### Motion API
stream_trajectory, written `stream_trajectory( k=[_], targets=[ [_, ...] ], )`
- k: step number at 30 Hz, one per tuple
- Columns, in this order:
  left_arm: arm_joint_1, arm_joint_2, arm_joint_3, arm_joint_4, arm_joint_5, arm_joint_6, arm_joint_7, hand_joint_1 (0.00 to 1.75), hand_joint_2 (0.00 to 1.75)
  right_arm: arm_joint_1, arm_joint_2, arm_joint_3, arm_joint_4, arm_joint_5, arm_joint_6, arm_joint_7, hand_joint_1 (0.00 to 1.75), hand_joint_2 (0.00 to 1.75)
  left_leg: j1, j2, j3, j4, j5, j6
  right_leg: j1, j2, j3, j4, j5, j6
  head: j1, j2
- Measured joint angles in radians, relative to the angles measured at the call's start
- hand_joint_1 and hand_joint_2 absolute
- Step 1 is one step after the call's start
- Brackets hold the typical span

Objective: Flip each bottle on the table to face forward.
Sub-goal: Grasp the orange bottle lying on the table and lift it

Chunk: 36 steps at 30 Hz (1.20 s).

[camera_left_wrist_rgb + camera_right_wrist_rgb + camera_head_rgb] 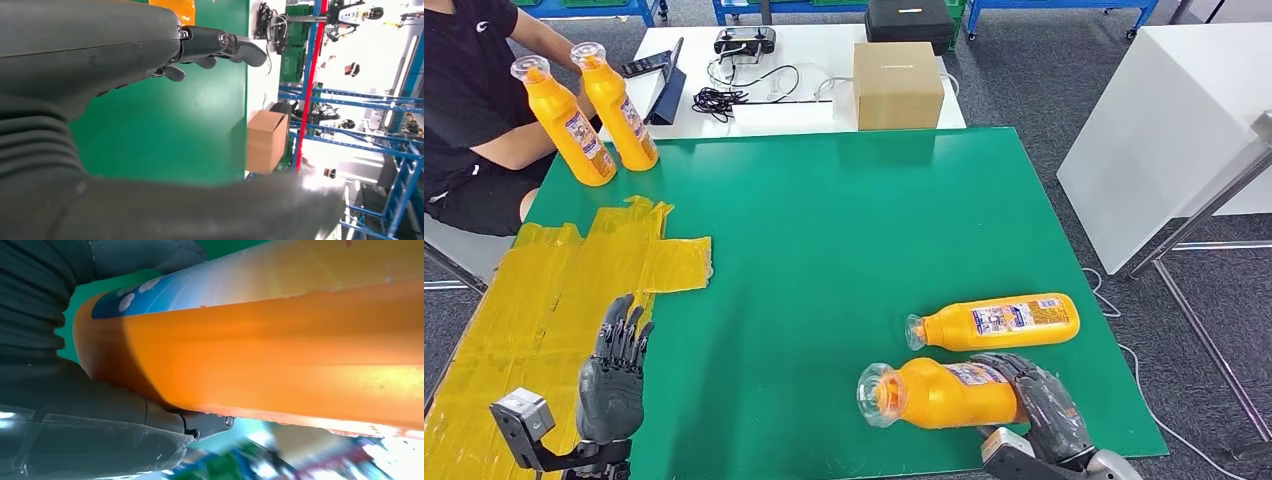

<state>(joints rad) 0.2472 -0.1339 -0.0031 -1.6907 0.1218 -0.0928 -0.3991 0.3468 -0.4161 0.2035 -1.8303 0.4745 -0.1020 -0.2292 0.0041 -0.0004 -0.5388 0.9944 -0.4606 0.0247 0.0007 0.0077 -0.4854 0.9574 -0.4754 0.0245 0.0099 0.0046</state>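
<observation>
One orange bottle lies on its side near the front right of the green table (824,230), and another is held in the air above the table. My right hand (1042,403) grips the base end of the nearer bottle (939,392), whose clear cap points left; close up its orange body (280,345) lies against the palm. The lying bottle (999,322) rests just behind it, label up, apart from the hand. Two more orange bottles (569,122) (619,108) stand upright at the far left corner. My left hand (614,375) hovers with its fingers (220,42) straight and apart, holding nothing, over the front left.
Yellow tape sheets (574,280) cover the table's left side. A seated person (474,110) is at the far left by the standing bottles. A cardboard box (898,85), cables and a controller lie on the white table behind. A white cabinet (1164,120) stands to the right.
</observation>
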Motion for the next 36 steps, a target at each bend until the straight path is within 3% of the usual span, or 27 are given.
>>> stream_trajectory(
  k=[5, 11, 20, 28, 36],
  targets=[
    [0.019, -0.017, -0.035, -0.028, 0.030, -0.006, -0.035, 0.00, 1.75, -0.020, 0.067, 0.040, -0.077, -0.002, -0.051, -0.012, 1.75, 1.75, -0.001, -0.001, -0.001, 0.000, 0.000, 0.000, -0.001, -0.001, -0.001, 0.000, 0.000, 0.000, 0.000, 0.000],
    [0.026, -0.025, -0.112, -0.050, 0.038, 0.013, -0.068, 0.00, 1.75, -0.062, 0.127, 0.037, -0.090, -0.096, -0.063, -0.020, 1.75, 1.75, -0.001, -0.002, -0.002, 0.000, 0.000, 0.001, -0.001, -0.002, -0.001, 0.000, 0.000, 0.000, 0.000, 0.000],
    [-0.018, -0.021, -0.224, -0.050, 0.077, 0.025, -0.067, 0.00, 1.75, -0.219, 0.226, 0.012, -0.005, -0.172, -0.027, -0.013, 1.75, 1.75, -0.001, -0.002, -0.001, 0.000, 0.002, 0.000, -0.001, -0.002, -0.001, 0.000, 0.000, 0.000, 0.000, 0.000],
    [-0.053, -0.019, -0.256, -0.044, 0.085, 0.015, -0.054, 0.00, 1.75, -0.317, 0.273, 0.029, 0.072, -0.171, -0.019, 0.018, 1.75, 1.75, -0.001, -0.003, -0.004, 0.000, 0.002, 0.001, -0.001, -0.003, -0.002, 0.000, 0.000, 0.000, 0.000, 0.000],
    [-0.082, -0.021, -0.263, -0.036, 0.057, 0.027, -0.050, 0.00, 1.75, -0.388, 0.328, 0.133, 0.153, -0.087, -0.022, 0.064, 1.75, 1.75, -0.001, -0.003, -0.004, 0.000, 0.002, 0.000, -0.001, -0.003, -0.003, 0.001, 0.000, 0.000, 0.000, 0.000]
  ],
)
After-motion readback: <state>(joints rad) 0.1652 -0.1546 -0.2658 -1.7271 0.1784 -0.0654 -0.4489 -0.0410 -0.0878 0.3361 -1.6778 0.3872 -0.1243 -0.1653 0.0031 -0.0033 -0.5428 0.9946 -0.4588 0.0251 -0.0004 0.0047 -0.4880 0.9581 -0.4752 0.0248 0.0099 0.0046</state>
